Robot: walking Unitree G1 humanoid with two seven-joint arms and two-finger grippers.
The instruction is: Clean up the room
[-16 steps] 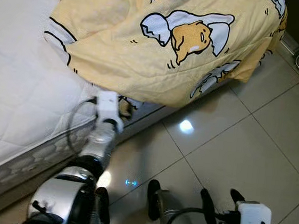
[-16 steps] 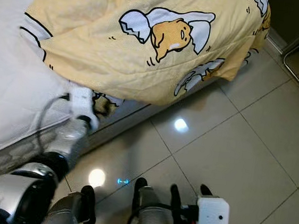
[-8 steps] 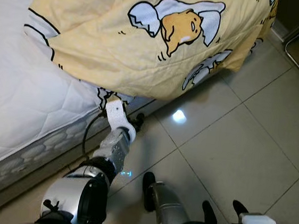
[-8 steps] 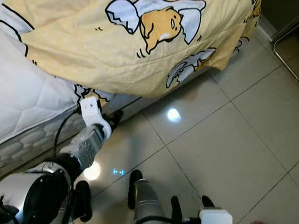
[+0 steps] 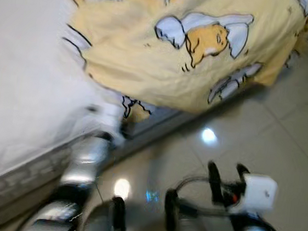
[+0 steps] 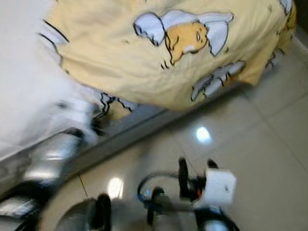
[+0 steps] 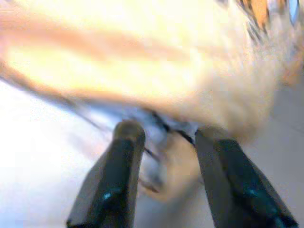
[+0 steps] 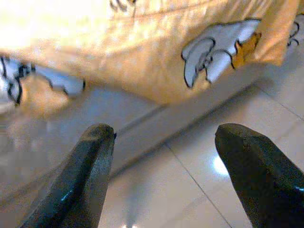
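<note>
A white quilted mattress sits on its grey bed base, and the pale tiled floor beside it carries two bright light reflections.

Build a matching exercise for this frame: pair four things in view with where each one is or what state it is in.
Column one:
1. yellow blanket
2. white mattress
3. left tool
4. right tool

Column two:
A. open above bare tiled floor, with nothing between its fingers
B. bare quilted surface left uncovered
C. draped over the bed edge, hanging toward the floor
D. open at the blanket's hanging corner, at the bed edge

Pairs: 1-C, 2-B, 3-D, 4-A
</note>
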